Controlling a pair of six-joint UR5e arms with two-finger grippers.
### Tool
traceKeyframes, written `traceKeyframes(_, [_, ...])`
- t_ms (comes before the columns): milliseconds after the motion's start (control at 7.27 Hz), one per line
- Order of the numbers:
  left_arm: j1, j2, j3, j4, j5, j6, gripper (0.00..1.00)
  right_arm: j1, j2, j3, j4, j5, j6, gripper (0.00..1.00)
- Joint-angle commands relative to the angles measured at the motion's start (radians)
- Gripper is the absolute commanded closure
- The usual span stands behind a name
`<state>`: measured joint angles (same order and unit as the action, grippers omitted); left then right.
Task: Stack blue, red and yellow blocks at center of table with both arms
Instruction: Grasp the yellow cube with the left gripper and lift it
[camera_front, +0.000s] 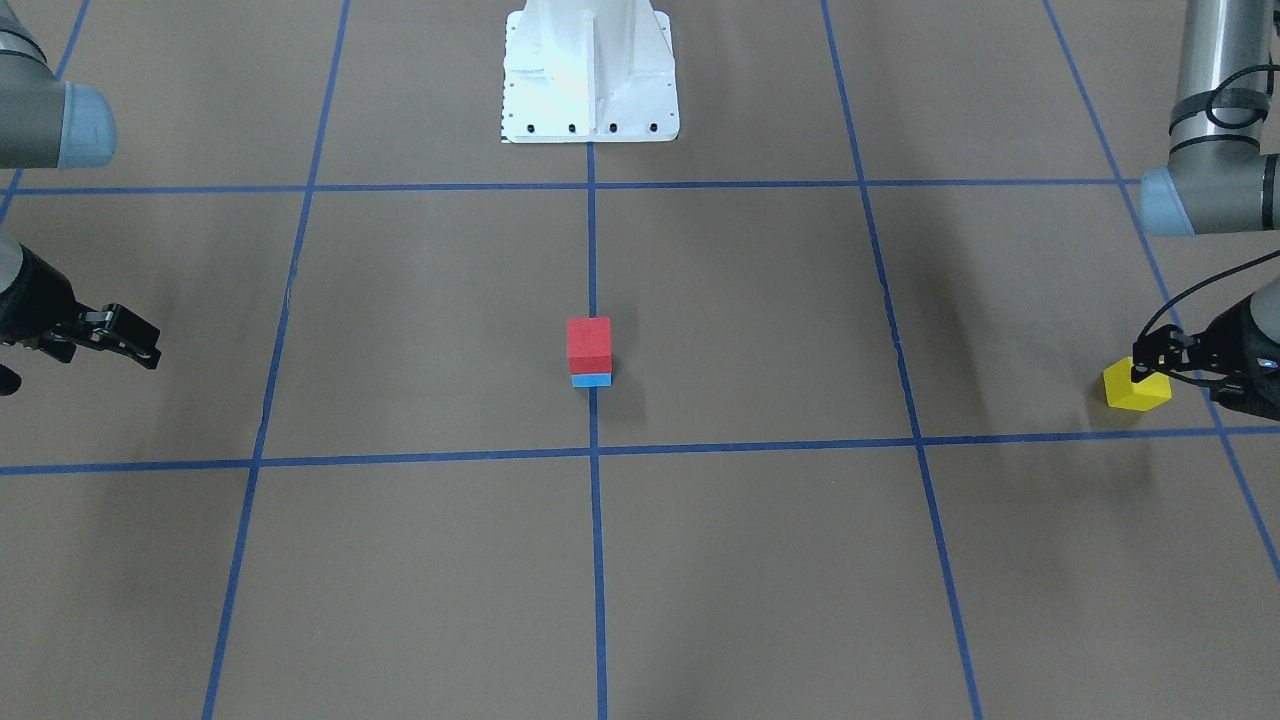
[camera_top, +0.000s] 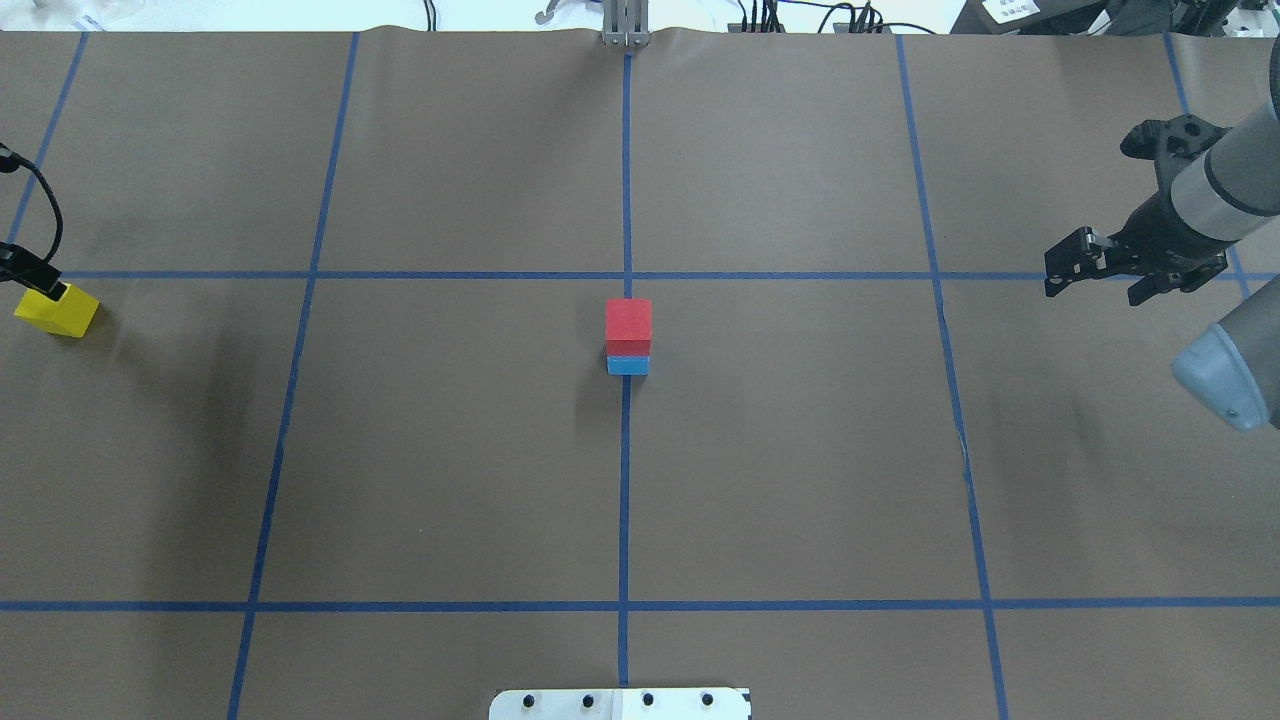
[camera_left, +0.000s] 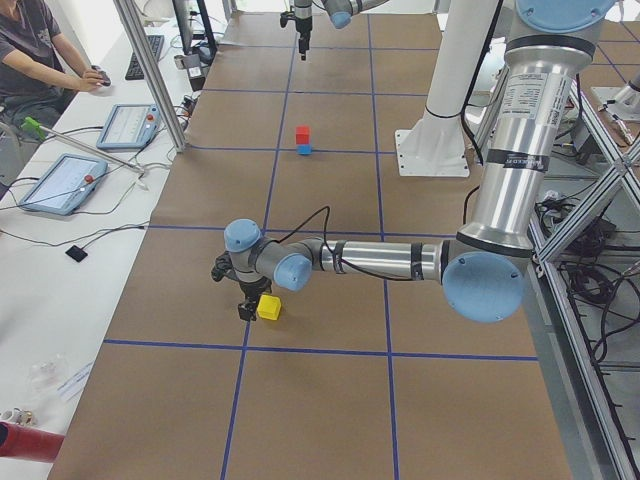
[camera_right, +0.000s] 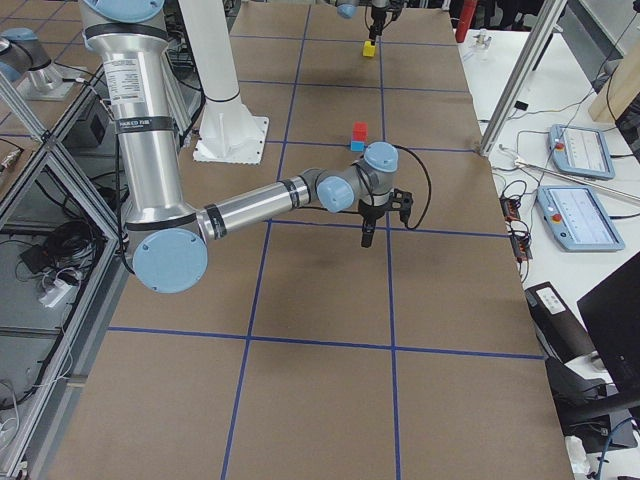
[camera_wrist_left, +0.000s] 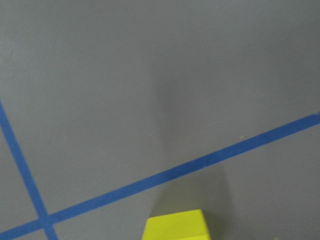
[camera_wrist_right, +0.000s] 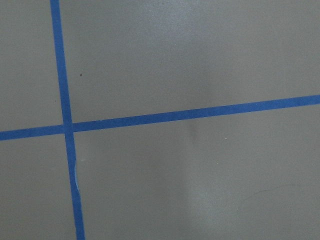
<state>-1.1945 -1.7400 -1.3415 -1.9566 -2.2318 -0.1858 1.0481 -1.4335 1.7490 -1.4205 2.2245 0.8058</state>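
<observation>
Red block (camera_front: 589, 344) atop blue block (camera_front: 591, 380) — stack upright

Two-arm unit: left arm (camera_left: 380, 260) and right arm (camera_right: 250, 205), silver-grey tubular links with rounded pale blue joint caps (camera_left: 483, 287); white printed label band (camera_left: 527, 100) on the upper tube (print too small to read); black cable (camera_front: 1230, 100) strapped round the tubes; left gripper (camera_front: 1148, 368) and right gripper (camera_top: 1092, 280) black, linkage-fingered; white pedestal (camera_front: 590, 70), dark bolt heads along its base flange
</observation>
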Motion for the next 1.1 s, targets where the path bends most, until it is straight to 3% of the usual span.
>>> traceKeyframes(0, [0.006,-0.003,0.012,-0.002,-0.006,-0.09,0.0,0.0,-0.001,-0.003,0.0,0.0,-0.002,0.0])
traceKeyframes(963, [0.018,-0.016,0.03,-0.002,-0.028,-0.173,0.01,0.0,0.001,-0.002,0.0,0.0,0.0,0.0])
